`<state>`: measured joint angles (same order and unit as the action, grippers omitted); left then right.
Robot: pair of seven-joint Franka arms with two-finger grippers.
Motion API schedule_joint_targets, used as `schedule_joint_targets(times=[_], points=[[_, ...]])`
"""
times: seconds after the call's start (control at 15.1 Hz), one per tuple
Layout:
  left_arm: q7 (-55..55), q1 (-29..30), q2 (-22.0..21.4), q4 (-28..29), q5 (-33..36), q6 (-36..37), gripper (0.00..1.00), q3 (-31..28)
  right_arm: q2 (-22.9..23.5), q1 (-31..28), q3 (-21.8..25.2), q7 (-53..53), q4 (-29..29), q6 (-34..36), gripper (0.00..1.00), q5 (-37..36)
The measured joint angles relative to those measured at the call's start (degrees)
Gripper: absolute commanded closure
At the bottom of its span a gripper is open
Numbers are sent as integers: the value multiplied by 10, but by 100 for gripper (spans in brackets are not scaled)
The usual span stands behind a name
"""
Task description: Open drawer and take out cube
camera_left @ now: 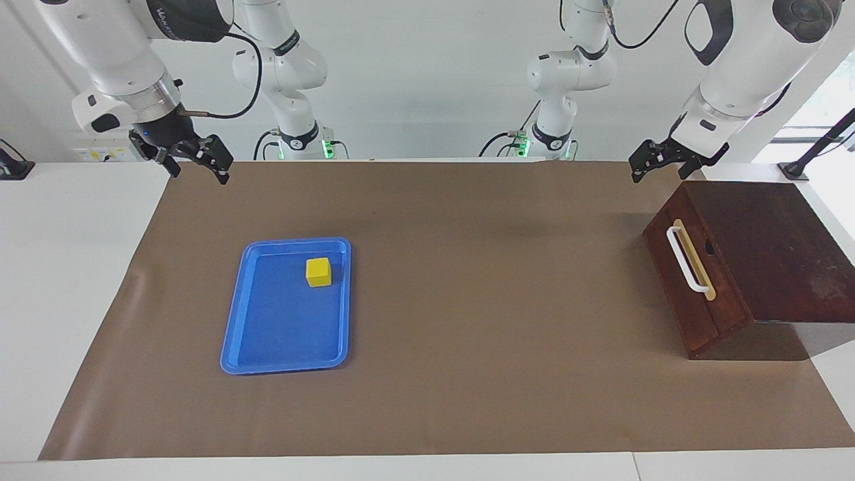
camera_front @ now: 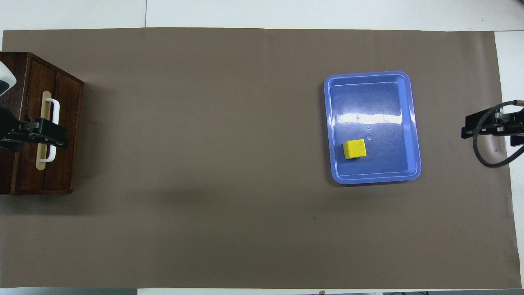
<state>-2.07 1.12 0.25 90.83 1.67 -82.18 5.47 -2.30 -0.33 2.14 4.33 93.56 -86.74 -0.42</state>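
Observation:
The drawer (camera_left: 701, 310) is shut in a dark wooden box (camera_left: 768, 247) at the left arm's end of the table; its white bar handle (camera_left: 688, 260) faces the table's middle. The drawer (camera_front: 67, 123) also shows in the overhead view. The yellow cube (camera_left: 318, 272) sits in a blue tray (camera_left: 280, 327) toward the right arm's end, in the tray's part nearer the robots; it also shows in the overhead view (camera_front: 354, 148). My left gripper (camera_left: 660, 172) is open and empty, up in the air over the box's front; from above it (camera_front: 43, 135) covers the handle. My right gripper (camera_left: 198, 172) is open and empty, raised over the mat's edge.
A brown mat (camera_left: 467, 300) covers the table between the tray (camera_front: 372, 102) and the box. White table surface (camera_left: 67, 267) lies past the mat at the right arm's end.

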Motion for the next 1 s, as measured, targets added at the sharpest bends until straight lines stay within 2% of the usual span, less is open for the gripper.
schedule_joint_targets(times=[0.2,1.0], points=[[2,0,0,-1,-7,-4,0,0,0,0,-4,-28,4,0,0,0],[30,0,0,-2,-25,-31,0,2,-1,2,-14,-29,5,0,0,0]])
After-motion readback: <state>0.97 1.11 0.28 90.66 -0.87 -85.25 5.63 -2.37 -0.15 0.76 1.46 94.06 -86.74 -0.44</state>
